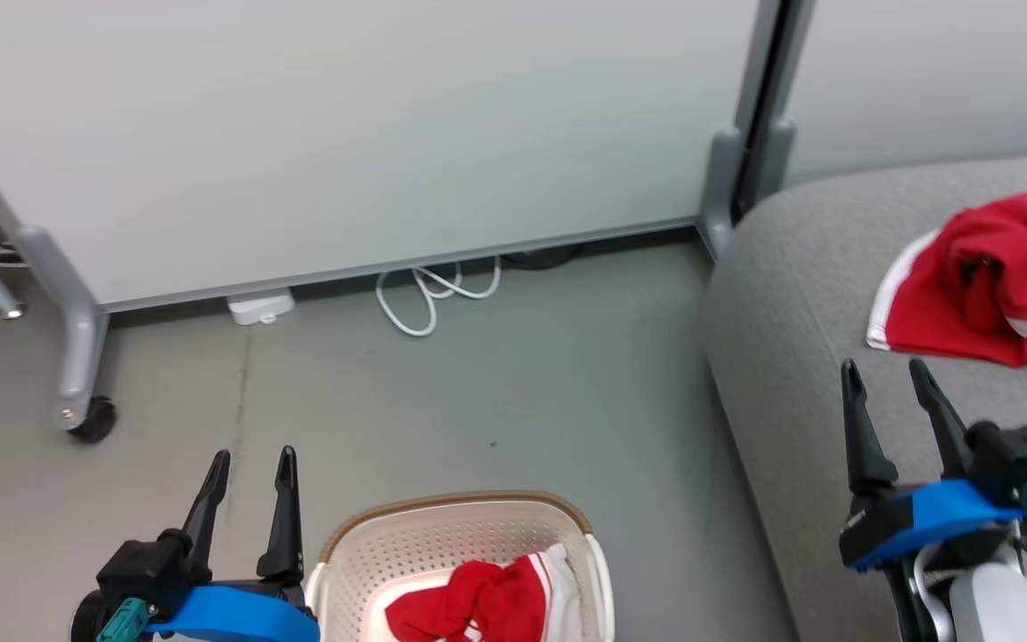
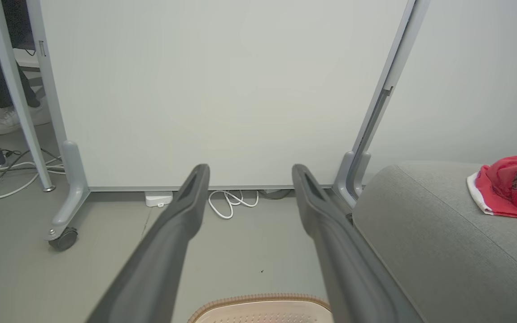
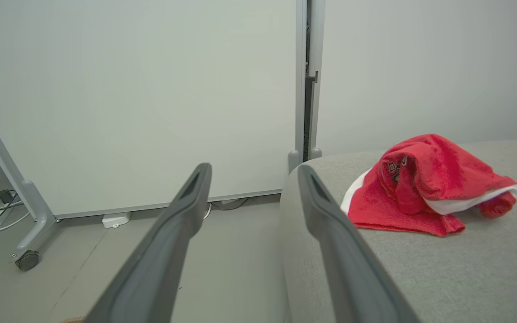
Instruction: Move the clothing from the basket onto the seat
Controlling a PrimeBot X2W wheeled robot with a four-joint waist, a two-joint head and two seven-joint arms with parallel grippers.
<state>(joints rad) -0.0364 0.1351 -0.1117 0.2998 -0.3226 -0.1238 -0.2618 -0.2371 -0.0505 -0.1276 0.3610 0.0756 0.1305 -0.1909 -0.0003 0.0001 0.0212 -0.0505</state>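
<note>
Basket sits bottom centre of the head view on the grey floor, left of the seat. It holds 1 crumpled piece of clothing, the basket garment, low toward the basket's right side. The other piece, the seat garment, lies heaped on top of the seat cushion, well apart from the basket.

Materials, left to right:
- Partition panel is smooth and pale with a grey metal frame, on a black caster.
- A small white box and a looped white cable lie at its foot.
- Basket is cream plastic with perforated walls, rounded corners and a brown woven-look rim.
- Basket garment is soft red fabric with white striped trim.
- Seat is grey textured upholstery with a rounded edge.
- Seat garment is red and soft, with a white band along its left edge and a dark lettering patch near the top.

Left gripper is just left of the basket with its 2 dark fingers spread apart, holding and touching nothing. The left wrist view shows a wide gap between them above the basket rim. Right gripper is over the seat's front part with its fingers spread and empty, near the seat garment but clear of it.
</note>
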